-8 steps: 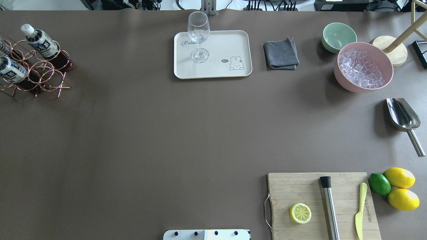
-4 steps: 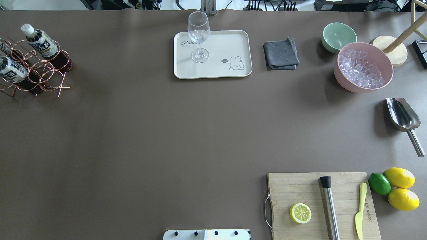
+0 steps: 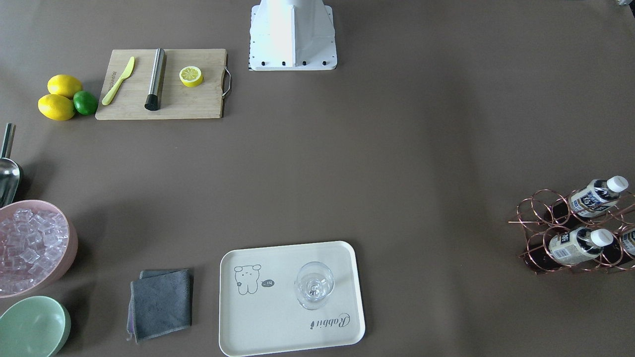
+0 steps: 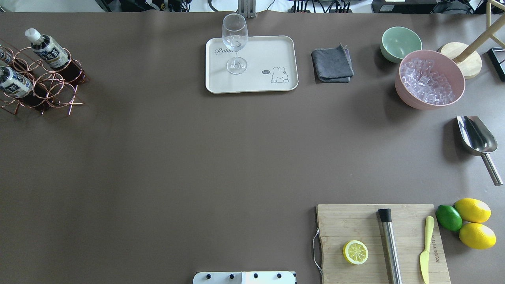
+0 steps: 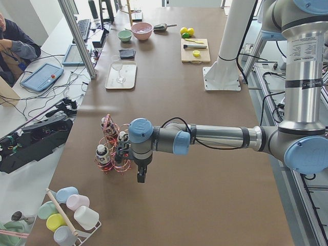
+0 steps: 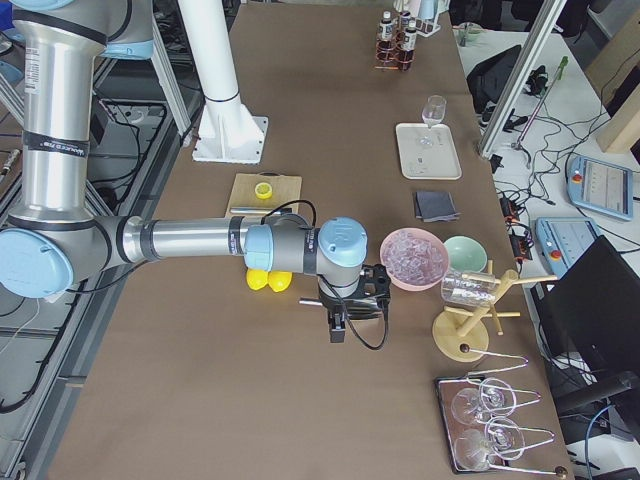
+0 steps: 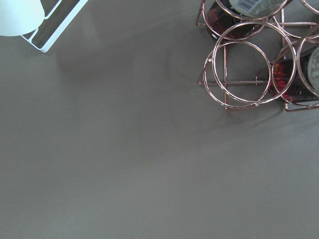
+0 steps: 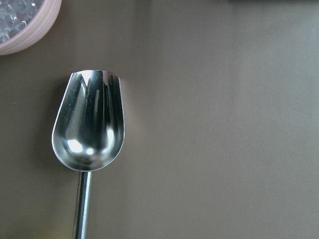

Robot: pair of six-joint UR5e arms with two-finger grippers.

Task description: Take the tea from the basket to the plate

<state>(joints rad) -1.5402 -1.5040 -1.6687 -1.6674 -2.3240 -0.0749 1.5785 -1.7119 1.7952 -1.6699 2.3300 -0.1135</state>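
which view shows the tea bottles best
Exterior front-facing: two tea bottles show whole, caps and labels, a third cut by the edge. Overhead crops two of them; left wrist sees only dark lower parts and bits of label; side views show them small.

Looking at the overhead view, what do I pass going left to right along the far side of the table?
Wire basket → plate → grey cloth → mint-green bowl → wooden stand base.

third tea (image 4: 3, 56) cropped (left edge), scoop (image 8: 87, 122) whole

Tea bottles (image 4: 46, 49) standing in wire basket (image 4: 55, 90), cream plate (image 4: 268, 49) well apart
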